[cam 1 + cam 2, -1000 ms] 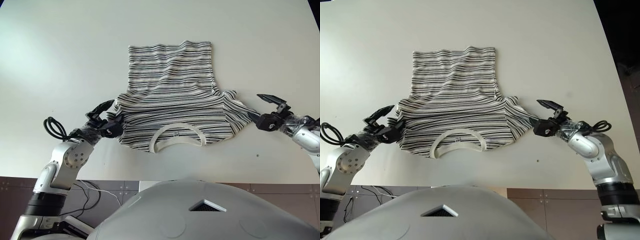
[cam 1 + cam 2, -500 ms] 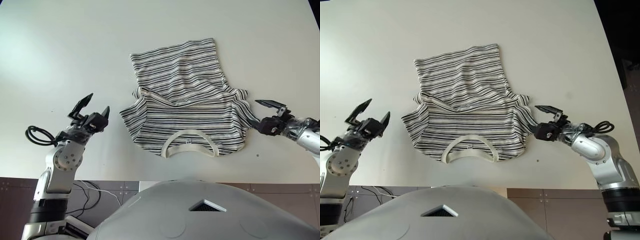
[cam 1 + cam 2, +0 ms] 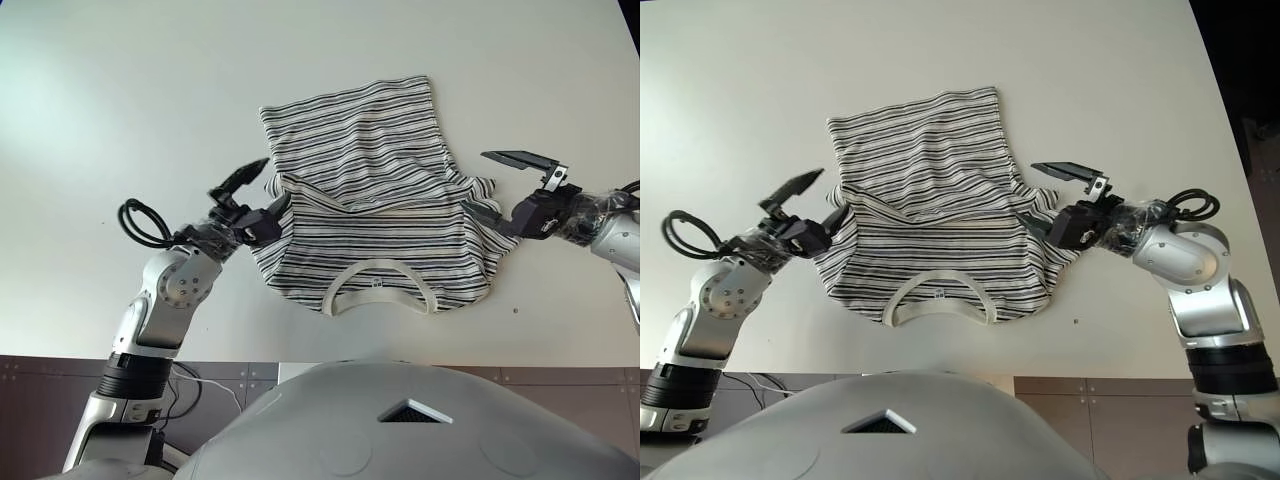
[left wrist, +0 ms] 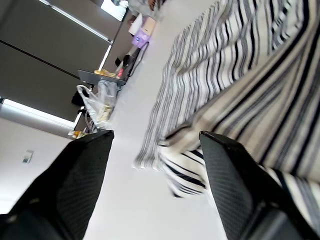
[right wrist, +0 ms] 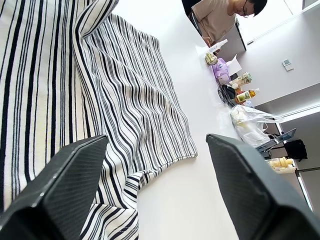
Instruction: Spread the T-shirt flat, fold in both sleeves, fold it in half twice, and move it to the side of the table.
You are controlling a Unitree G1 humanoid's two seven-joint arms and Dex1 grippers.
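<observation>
- The white collar (image 3: 378, 285) of the T-shirt (image 3: 375, 240) lies close to the near rim of the table (image 3: 120, 100). Nothing pins the cloth, so a pull toward the robot from either arm would probably drag the neckline over that rim.
- The left gripper (image 3: 272, 185) has its fingers spread wide above the bunched left sleeve (image 4: 177, 167). If it closes too deep it may pinch the body layer beneath as well, and the whole shirt would then lift instead of the sleeve alone.
- The right gripper (image 3: 477, 180) is equally wide apart at the right sleeve (image 3: 484, 192), one finger raised high and the other lower but still above the cloth. Uneven pulls from the two arms would likely twist the shirt, whose far part leans to the left.
- A raised crease (image 3: 350, 205) runs across the chest between the sleeves. Folding over it would likely trap the wrinkle and leave the later halves lopsided.
- The T-shirt lies on the table between the two grippers, collar nearest and a little right of the table's middle.
- Each sleeve lies below its own gripper's fingers. The right gripper's lower finger does not touch the cloth. I cannot tell whether the left gripper's lower finger touches it.
- The hem (image 3: 350, 95) lies farthest off, well beyond both grippers and apart from them.
</observation>
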